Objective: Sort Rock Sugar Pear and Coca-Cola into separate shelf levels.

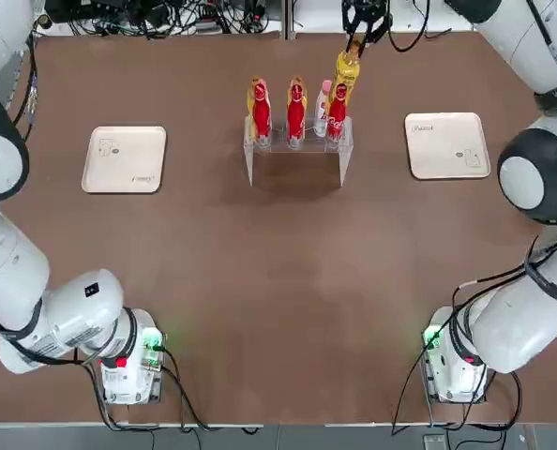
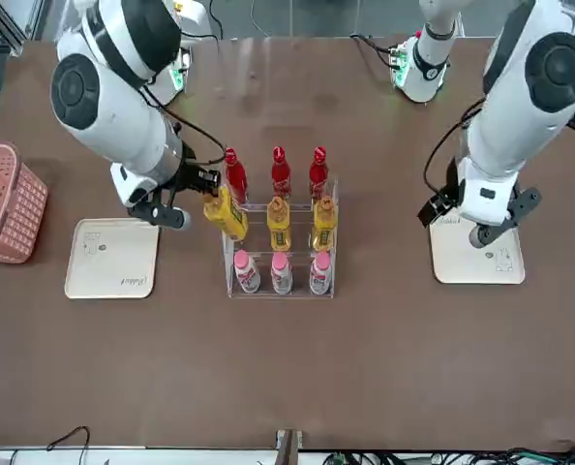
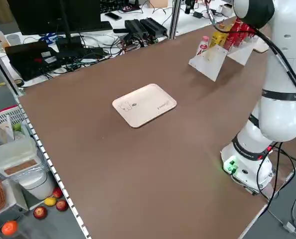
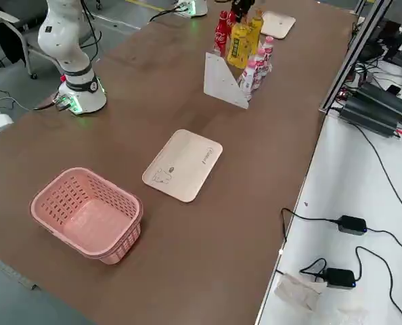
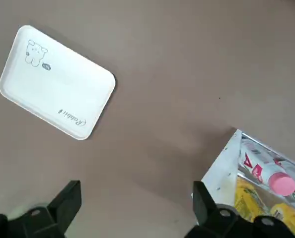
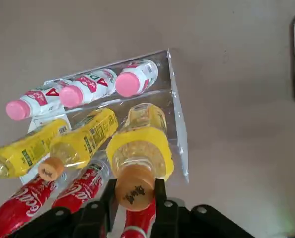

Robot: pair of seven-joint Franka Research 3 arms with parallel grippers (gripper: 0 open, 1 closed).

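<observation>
Right gripper (image 6: 134, 198) clamped on a Rock Sugar Pear (image 6: 137, 148) neck, shelf levels (image 2: 331, 242) just beside it; left gripper (image 5: 135, 208) spread wide, holding nothing, over bare table

My workplace: robotics lab. Beyond my pincer, bench edge with monitor (image 3: 53, 15), power bricks (image 4: 353, 225), tangled cables (image 1: 166, 17).

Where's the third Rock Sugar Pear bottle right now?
In the front view, the third Rock Sugar Pear bottle is tilted in the right gripper, at the left end of the shelf levels, beside two shelved yellow bottles.
</observation>
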